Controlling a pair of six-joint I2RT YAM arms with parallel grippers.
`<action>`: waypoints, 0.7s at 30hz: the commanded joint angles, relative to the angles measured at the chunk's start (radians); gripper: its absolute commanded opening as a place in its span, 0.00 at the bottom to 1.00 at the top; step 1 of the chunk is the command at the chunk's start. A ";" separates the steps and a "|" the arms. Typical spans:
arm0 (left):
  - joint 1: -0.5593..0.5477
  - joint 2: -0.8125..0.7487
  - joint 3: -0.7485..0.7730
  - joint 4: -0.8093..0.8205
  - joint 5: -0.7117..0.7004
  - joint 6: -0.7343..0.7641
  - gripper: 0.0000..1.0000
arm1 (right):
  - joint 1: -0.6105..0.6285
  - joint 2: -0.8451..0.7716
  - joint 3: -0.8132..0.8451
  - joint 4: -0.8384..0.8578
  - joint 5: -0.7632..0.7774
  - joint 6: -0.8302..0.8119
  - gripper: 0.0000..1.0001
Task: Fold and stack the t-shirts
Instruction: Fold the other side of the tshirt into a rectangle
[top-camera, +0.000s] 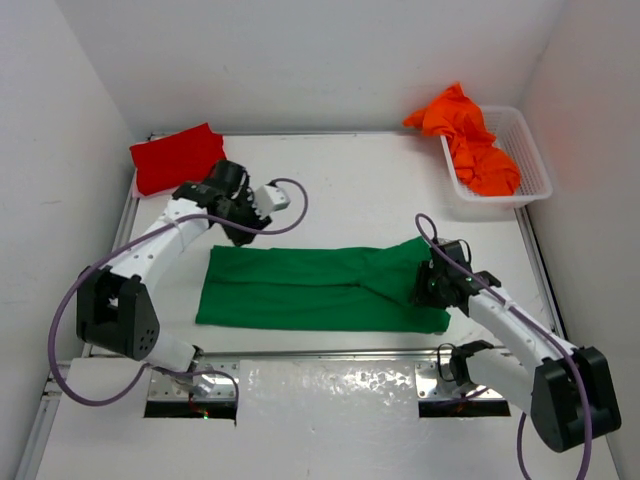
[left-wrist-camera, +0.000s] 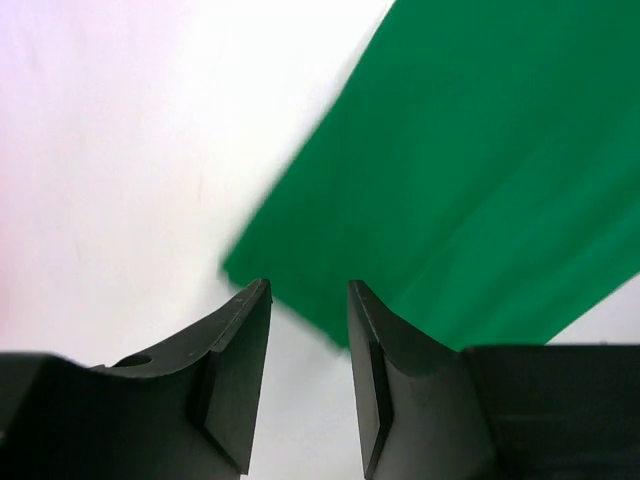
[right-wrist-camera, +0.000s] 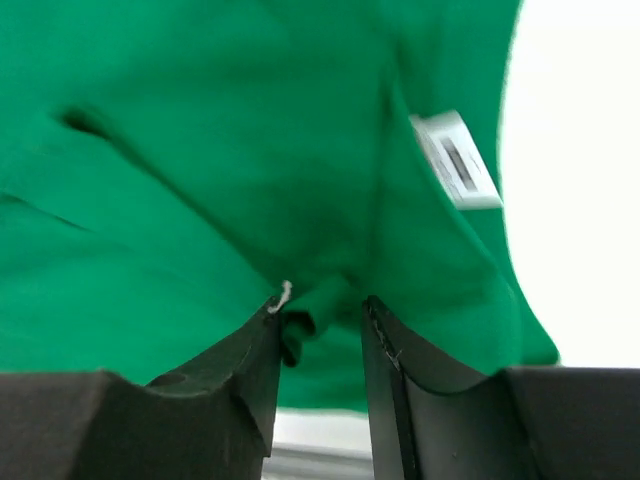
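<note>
A green t-shirt lies folded into a long strip across the middle of the table. My left gripper is open and empty, well above the strip's far-left corner. My right gripper is over the strip's right end, open, with a small raised fold of green cloth between its tips. A white label shows near the collar. A red t-shirt lies folded at the back left. An orange t-shirt is bunched in the basket. The pink t-shirt lies under the red one, its edge showing.
A white mesh basket stands at the back right against the right wall. White walls close in the table on the left, back and right. Purple cables loop from both arms over the table.
</note>
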 joint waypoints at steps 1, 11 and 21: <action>-0.089 -0.004 0.090 0.022 0.084 -0.097 0.35 | 0.000 -0.021 0.078 -0.197 0.074 0.007 0.36; -0.073 0.003 -0.106 0.184 -0.174 -0.201 0.35 | 0.025 -0.095 0.261 -0.090 -0.024 -0.151 0.51; 0.103 -0.004 -0.161 0.233 -0.224 -0.275 0.34 | 0.097 0.364 0.330 0.181 -0.149 -0.105 0.54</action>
